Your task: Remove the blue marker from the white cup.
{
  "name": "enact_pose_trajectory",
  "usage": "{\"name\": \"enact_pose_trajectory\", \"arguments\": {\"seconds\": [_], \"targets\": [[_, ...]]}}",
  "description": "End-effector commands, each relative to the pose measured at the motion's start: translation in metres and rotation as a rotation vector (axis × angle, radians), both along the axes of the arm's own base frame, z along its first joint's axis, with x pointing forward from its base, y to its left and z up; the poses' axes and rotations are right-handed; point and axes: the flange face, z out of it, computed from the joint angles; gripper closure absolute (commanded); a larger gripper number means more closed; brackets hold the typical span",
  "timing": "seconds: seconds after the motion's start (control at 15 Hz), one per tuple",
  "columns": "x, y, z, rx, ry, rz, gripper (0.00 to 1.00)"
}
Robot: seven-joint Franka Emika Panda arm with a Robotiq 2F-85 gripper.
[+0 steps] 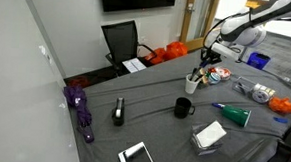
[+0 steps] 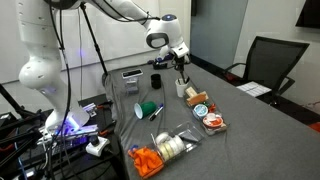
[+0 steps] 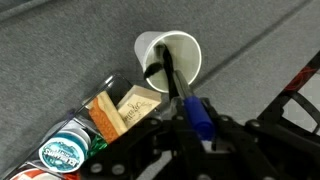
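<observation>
The white cup (image 3: 187, 52) stands upright on the grey table and shows in both exterior views (image 1: 191, 84) (image 2: 182, 90). The blue marker (image 3: 197, 115) leans in it, its dark body down inside the cup and its blue cap sticking out above the rim. My gripper (image 3: 195, 120) is directly above the cup (image 1: 206, 60) (image 2: 181, 62), and its fingers are closed on either side of the blue cap. The marker's lower end is still inside the cup.
A black mug (image 1: 183, 108) and a green cup (image 1: 234, 115) lying on its side are near the white cup. Small boxes (image 3: 115, 110) and a round tin (image 3: 65, 155) sit beside it. A purple umbrella (image 1: 81, 106) and an office chair (image 1: 121, 40) are further off.
</observation>
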Motion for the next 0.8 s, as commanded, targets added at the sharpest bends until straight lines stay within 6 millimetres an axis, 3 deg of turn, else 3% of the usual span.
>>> {"name": "enact_pose_trajectory", "arguments": {"seconds": [0.0, 0.33, 0.53, 0.73], "targets": [[-0.022, -0.004, 0.042, 0.050, -0.018, 0.024, 0.95], [-0.039, -0.012, 0.079, 0.143, 0.002, 0.114, 0.95], [-0.046, -0.014, 0.080, 0.216, 0.022, 0.221, 0.95], [-0.049, -0.012, 0.066, 0.237, 0.084, 0.310, 0.95]]}}
